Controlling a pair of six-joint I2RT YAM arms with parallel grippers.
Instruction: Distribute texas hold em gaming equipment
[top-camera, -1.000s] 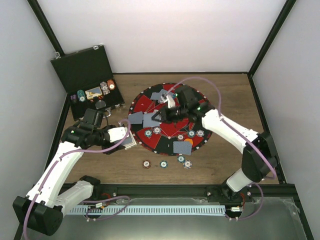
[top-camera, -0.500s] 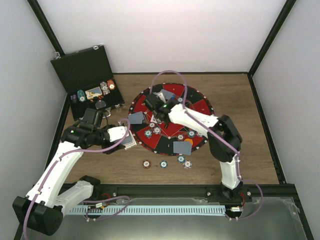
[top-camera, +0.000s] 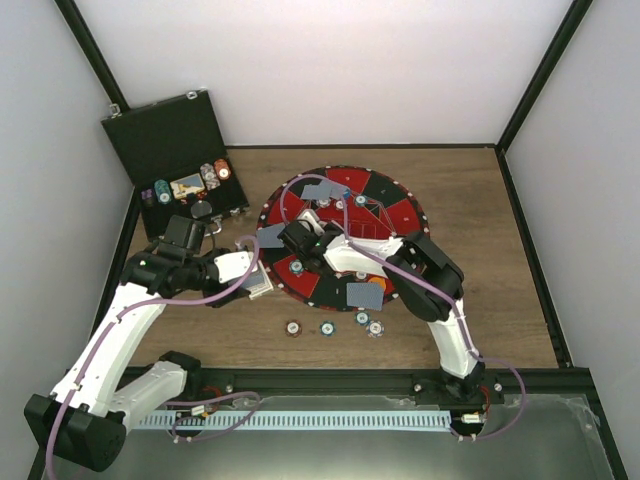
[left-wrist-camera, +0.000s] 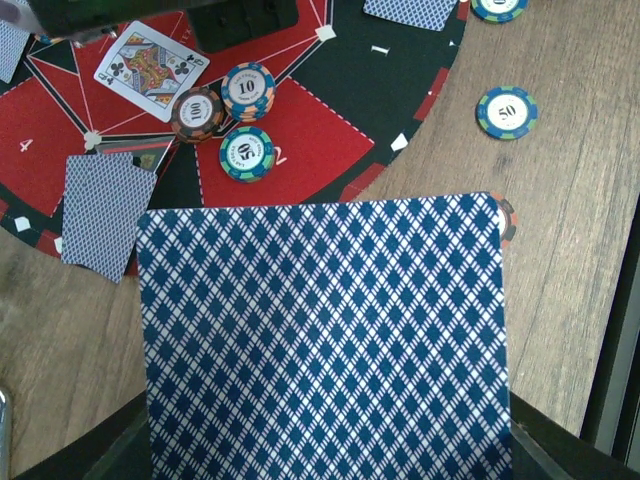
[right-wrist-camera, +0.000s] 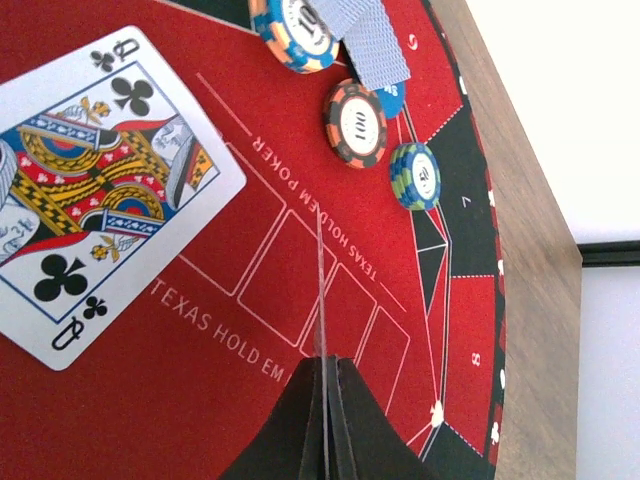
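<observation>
Left hand (top-camera: 256, 283) partly open at mid-reach; right arm folded leftward, right hand (right-wrist-camera: 325, 375) pinched closed.

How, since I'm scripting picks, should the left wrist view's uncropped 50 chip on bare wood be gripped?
Pinch the 50 chip across its striped rim, coming straight down: it lies flat on the wood, with nothing touching its edge.

Printed: mat (right-wrist-camera: 250, 330) "TEXAS HOLD EM POKER"; face-up card (right-wrist-camera: 100, 190) "Q"; brown chip (left-wrist-camera: 196, 113) "100"; blue chip (left-wrist-camera: 248, 88) "10"; teal chip (left-wrist-camera: 246, 153) "50".
</observation>
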